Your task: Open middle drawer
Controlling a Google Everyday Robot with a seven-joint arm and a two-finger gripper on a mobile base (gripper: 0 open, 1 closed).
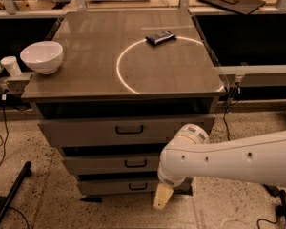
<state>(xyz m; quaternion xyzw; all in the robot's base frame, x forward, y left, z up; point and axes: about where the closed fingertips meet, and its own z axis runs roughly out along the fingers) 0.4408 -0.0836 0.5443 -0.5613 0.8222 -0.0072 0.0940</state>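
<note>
The tool (pixel 163 197) hangs low at the near right, under the thick white arm (pixel 229 159) that reaches in from the right edge. It is level with the bottom drawer (pixel 109 187) and touches nothing I can make out. Whether it is wide or narrow I cannot tell, as the arm's bulk hides most of it.

The middle drawer (pixel 100 165) sits between the top drawer (pixel 81 130) and the bottom one. It looks shut, and its small black handle (pixel 136 163) is just left of the arm. The tool is lower than that handle and to its right, so it probably has to rise and move left before it can hook the bar and pull toward the near side.

By count there are three drawers, each with one black handle. On the surface (pixel 86 37) are one white bowl (pixel 42 56) at the left edge and one dark packet (pixel 160 37) a little right of centre, both well clear of the drawer fronts. One white cup (pixel 10 66) stands on a ledge left of the bowl
</note>
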